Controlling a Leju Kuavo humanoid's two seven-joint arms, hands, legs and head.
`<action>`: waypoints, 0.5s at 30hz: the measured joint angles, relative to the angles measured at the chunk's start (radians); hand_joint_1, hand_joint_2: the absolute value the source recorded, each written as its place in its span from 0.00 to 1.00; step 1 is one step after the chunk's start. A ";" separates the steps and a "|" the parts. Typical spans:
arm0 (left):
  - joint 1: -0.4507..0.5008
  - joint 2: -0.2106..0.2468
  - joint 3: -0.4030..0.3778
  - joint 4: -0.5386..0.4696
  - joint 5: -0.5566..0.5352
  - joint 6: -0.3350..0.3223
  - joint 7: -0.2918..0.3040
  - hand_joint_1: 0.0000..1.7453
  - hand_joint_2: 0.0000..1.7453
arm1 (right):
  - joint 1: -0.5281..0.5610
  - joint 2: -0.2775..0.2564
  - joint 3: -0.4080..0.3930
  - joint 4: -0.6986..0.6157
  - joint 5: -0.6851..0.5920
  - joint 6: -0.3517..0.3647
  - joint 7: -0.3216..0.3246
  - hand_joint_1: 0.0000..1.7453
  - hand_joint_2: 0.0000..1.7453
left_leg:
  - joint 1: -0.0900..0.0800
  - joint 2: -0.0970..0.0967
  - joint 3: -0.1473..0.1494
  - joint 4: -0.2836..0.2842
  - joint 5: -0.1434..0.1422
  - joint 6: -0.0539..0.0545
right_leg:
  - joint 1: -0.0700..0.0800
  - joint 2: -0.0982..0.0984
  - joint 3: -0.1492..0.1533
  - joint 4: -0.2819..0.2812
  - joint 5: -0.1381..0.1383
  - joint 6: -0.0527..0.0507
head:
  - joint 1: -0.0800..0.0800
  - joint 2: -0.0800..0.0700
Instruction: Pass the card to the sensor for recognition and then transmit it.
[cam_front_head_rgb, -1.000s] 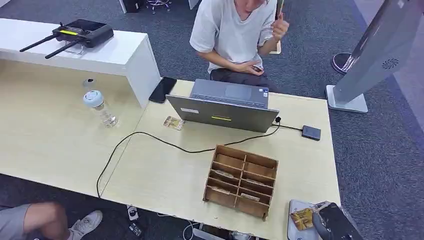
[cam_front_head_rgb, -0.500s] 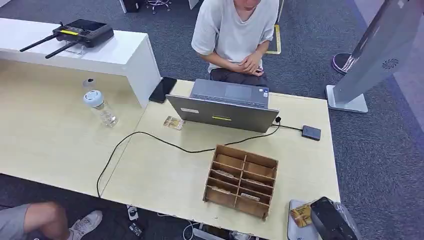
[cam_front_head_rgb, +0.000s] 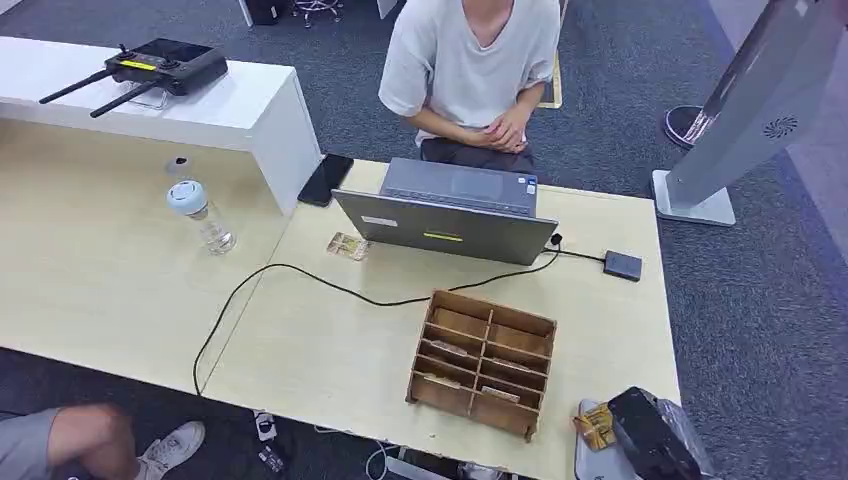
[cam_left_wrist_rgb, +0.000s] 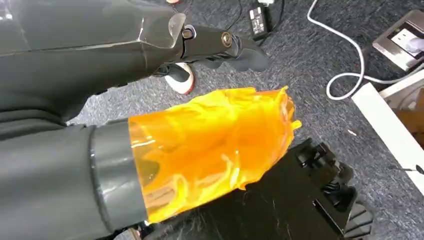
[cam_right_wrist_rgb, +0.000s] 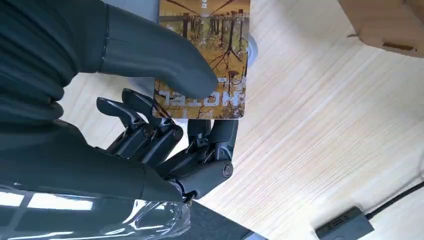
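Right hand (cam_right_wrist_rgb: 170, 125) pinching card (cam_right_wrist_rgb: 205, 60) between thumb and fingers; sensor (cam_front_head_rgb: 622, 265) lying ahead across counter (cam_front_head_rgb: 330, 350), beyond wooden organizer (cam_front_head_rgb: 483, 362).

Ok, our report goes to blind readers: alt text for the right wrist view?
The robot's right hand pinches a yellow-brown picture card between thumb and fingers above the pale wooden table; a small black box with a cable lies nearby.
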 joint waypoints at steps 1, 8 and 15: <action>0.000 -0.002 0.002 0.000 -0.005 -0.002 0.001 0.00 0.00 | -0.001 0.001 0.000 0.000 0.002 0.000 0.002 1.00 1.00 | 0.000 0.000 0.000 0.000 0.000 0.000 | 0.000 0.000 0.000 0.000 0.000 0.000 | 0.000 0.000; 0.001 -0.004 0.021 0.000 -0.022 -0.010 0.003 0.00 0.00 | -0.002 0.003 0.001 0.006 -0.009 0.005 0.000 1.00 1.00 | 0.000 0.000 0.000 0.000 0.000 0.000 | 0.000 0.000 0.000 0.000 0.000 0.000 | 0.000 0.000; 0.005 -0.005 0.032 0.000 -0.031 -0.017 -0.002 0.00 0.00 | 0.000 0.003 -0.005 0.006 -0.074 0.033 -0.036 1.00 1.00 | 0.000 0.000 0.000 0.000 0.000 0.000 | 0.000 0.000 0.000 0.000 0.000 0.000 | 0.000 0.000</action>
